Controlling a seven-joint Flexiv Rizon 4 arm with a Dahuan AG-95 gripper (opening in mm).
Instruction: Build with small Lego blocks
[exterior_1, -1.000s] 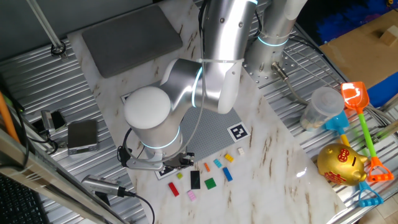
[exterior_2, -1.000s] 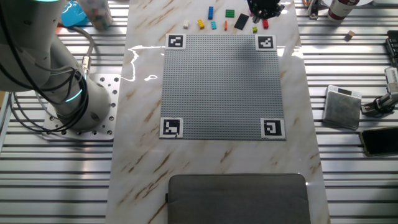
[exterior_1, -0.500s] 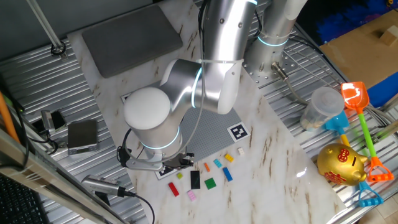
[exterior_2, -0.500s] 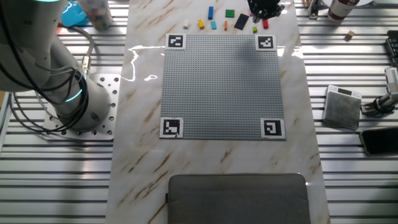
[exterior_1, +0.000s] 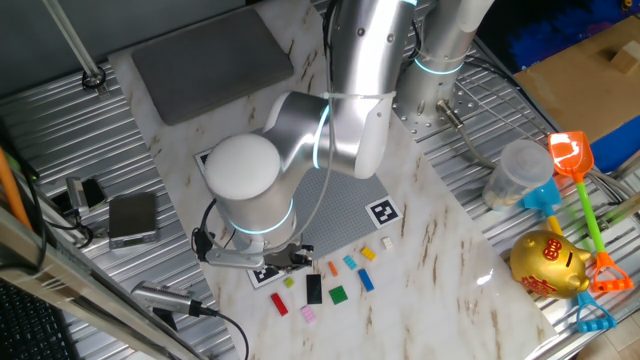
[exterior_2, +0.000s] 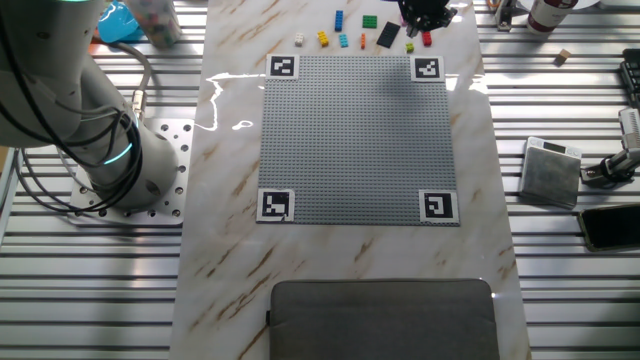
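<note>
Small plastic Lego blocks (exterior_1: 337, 294): loose row on the marble table (exterior_1: 440, 250), beside the plate's edge.
End effector (exterior_2: 424, 14): low over the red and lime-green blocks; finger state cannot be told.
Grey studded square plate (exterior_2: 355, 135): beyond, bare.

End effector (exterior_2: 425, 14) jaws' state indiscernible

Both views are brightly and evenly lit from above, and both are sharp. The marble bench (exterior_2: 230, 260) shows white glare along its left edge near the far corner in the other fixed view. The arm (exterior_1: 240, 170) carries bright highlights and casts a soft shadow onto the grey plate (exterior_2: 355, 135). Shadows elsewhere are faint.
</note>
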